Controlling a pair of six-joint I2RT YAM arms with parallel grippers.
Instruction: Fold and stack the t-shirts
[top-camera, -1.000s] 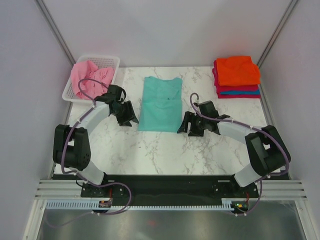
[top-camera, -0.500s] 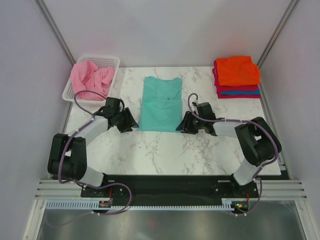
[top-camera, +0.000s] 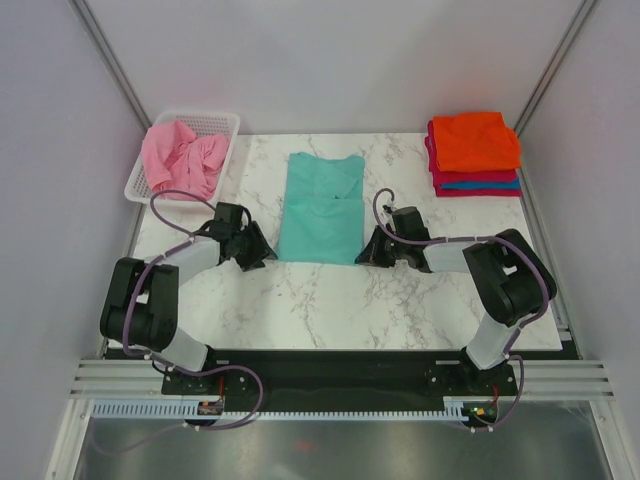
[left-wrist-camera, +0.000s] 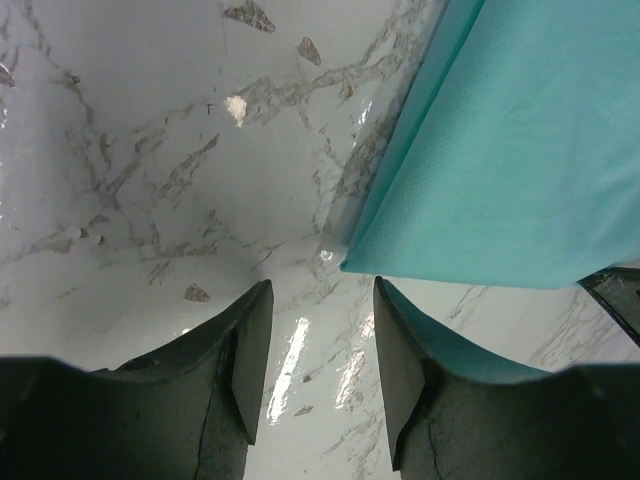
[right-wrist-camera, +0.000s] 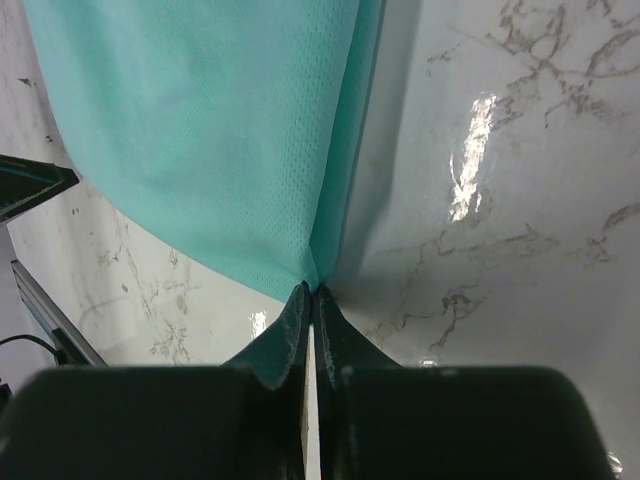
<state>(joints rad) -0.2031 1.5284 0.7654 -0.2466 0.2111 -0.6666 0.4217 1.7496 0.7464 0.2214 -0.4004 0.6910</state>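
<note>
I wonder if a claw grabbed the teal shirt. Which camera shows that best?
Right wrist view: the right claw is pinched shut on a corner of the teal t-shirt. The top view shows the whole shirt, but the pinch looks tiny. The left wrist view shows another corner by the open left claw.

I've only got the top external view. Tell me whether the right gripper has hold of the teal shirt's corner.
Observer: Yes. The right wrist view shows the right gripper shut on the teal t-shirt at its near corner.
Operator: Now report the left one.
Observer: The left gripper is open; the shirt's corner lies just ahead of the gap, not between the fingers.
Operator: Say what's under it.
Observer: Bare marble table shows between its fingers.
</note>
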